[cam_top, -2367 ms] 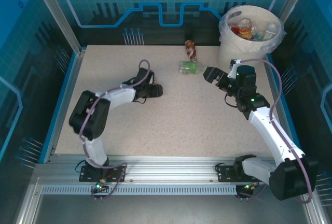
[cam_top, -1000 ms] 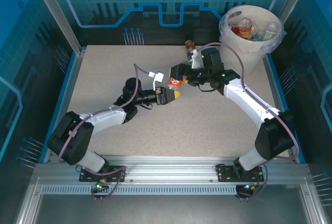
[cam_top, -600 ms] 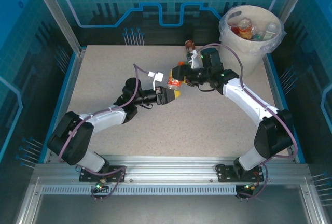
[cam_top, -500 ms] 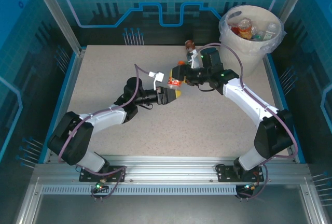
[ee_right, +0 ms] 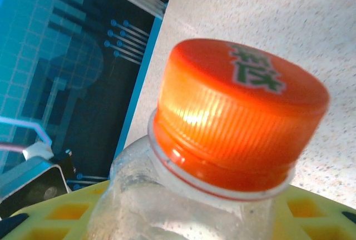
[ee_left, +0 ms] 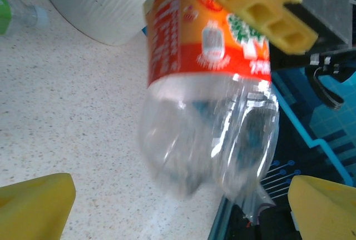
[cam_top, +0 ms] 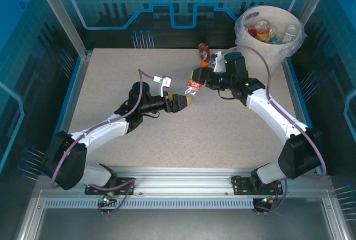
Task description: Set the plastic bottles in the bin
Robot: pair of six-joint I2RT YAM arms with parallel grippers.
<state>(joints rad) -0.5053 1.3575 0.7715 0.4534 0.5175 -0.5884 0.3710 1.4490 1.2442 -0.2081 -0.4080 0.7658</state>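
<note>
Top external view: left of the bin (cam_top: 250,51), the right gripper (cam_top: 194,80) clamps an orange-labelled bottle (cam_top: 192,88) over the speckled table (cam_top: 167,140), blue panels (cam_top: 111,6) around. Left wrist view: the left gripper (ee_left: 178,209) gapes wide, fingers (ee_left: 33,204) clear of the bottle. Right wrist view: the orange cap (ee_right: 239,112) juts above yellow pads (ee_right: 328,204); next, I judge, swing it over the bin and let go.

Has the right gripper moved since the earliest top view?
Yes. The right gripper has gone left, away from the bin, and now grips the orange-label bottle.
</note>
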